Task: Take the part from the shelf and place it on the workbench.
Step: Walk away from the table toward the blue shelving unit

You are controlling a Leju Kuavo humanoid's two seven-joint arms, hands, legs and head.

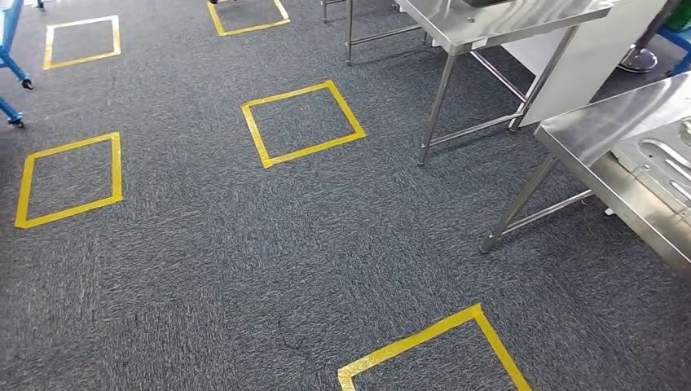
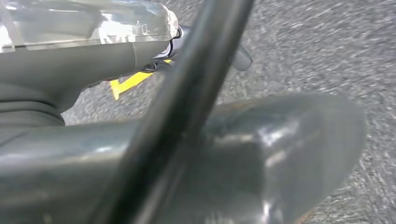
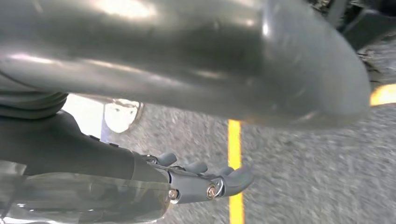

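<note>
A pale grey pressed-metal panel with raised ribs (image 1: 662, 167) lies flat on the near stainless-steel workbench (image 1: 595, 130), at the right edge of the head view. Whether it is the task's part already delivered, or just one like it, cannot be told. A second stainless-steel table (image 1: 489, 24) stands further back, a short way from the first. Dark grey carpet (image 1: 204, 269) spreads out to the left, marked with yellow tape squares (image 1: 303, 122). At the far left edge stands a blue wheeled metal frame (image 1: 10, 49), which may belong to the shelf (too little of it is in frame to say).

The right hand (image 3: 187, 177) hangs over the carpet above a yellow tape line, its fingers loosely spread and holding nothing. The left hand (image 2: 154, 51) also hangs over the carpet. A blurred dark bar (image 2: 187, 107) crosses in front of it, but this hand is open and grips nothing.

The step in hand appears to be walking, either to the shelf or with the body turning between stations. To do it well, the robot should use the tape squares as standing marks and stop squarely inside one. It should keep both arms tucked in away from the bench legs, and raise a hand only once its body is settled and facing the target.
</note>
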